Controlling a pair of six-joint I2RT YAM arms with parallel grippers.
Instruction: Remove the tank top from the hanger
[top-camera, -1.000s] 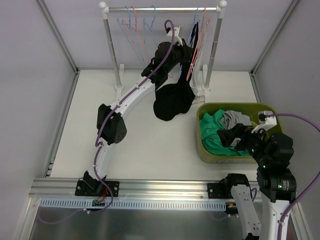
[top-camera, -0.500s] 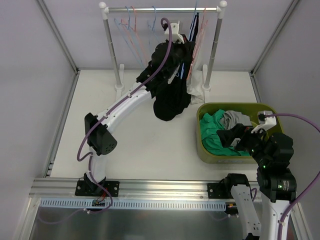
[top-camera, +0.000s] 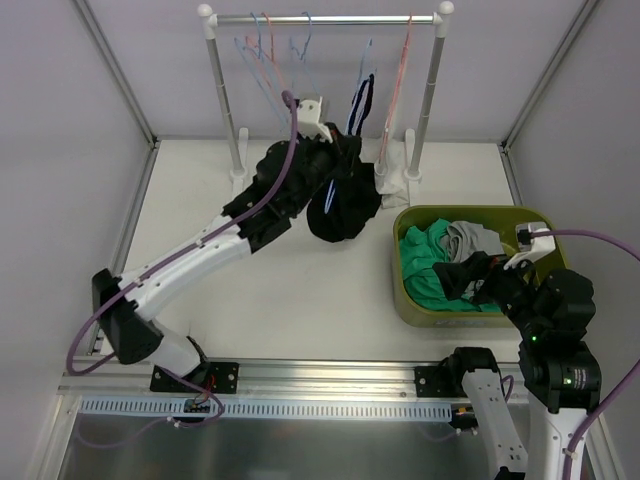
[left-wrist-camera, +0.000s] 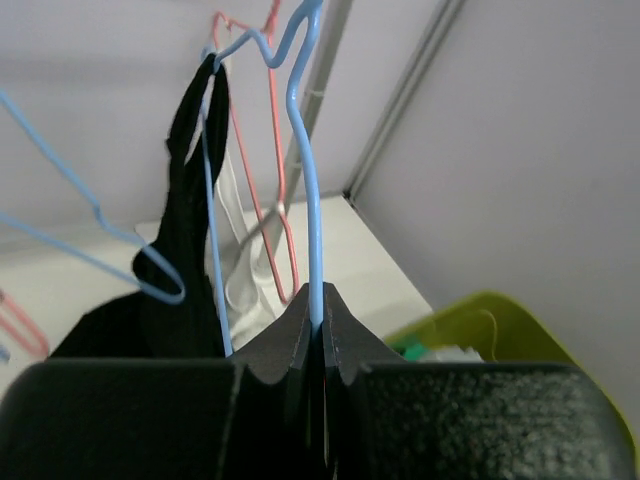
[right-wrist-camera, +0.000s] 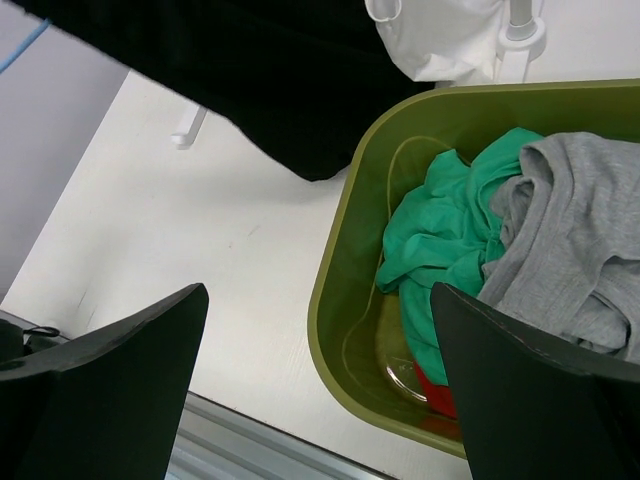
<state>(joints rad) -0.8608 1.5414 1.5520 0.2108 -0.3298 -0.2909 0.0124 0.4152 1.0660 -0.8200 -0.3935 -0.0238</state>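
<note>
Where the white counter (top-camera: 300, 290) lies bare, to the left and in front of the garment, there is broad room to move; walls close it in at the left, back and right. At the back stands the clothes rack (top-camera: 325, 18), its right post and feet just behind the garment. The green bin (top-camera: 399, 285), holding green and grey clothes, sits just to the garment's right.

The black tank top (top-camera: 345, 205) hangs on the blue hanger (left-wrist-camera: 305, 200). One strap is looped over the wire's shoulder, and the body sags low beside the left pincer (left-wrist-camera: 318, 325), close to the bin's far rim. That pincer is clamped tight on the hanger's wire. The right pincer (right-wrist-camera: 320, 340) hovers above the bin, jaws spread wide, holding nothing.
</note>
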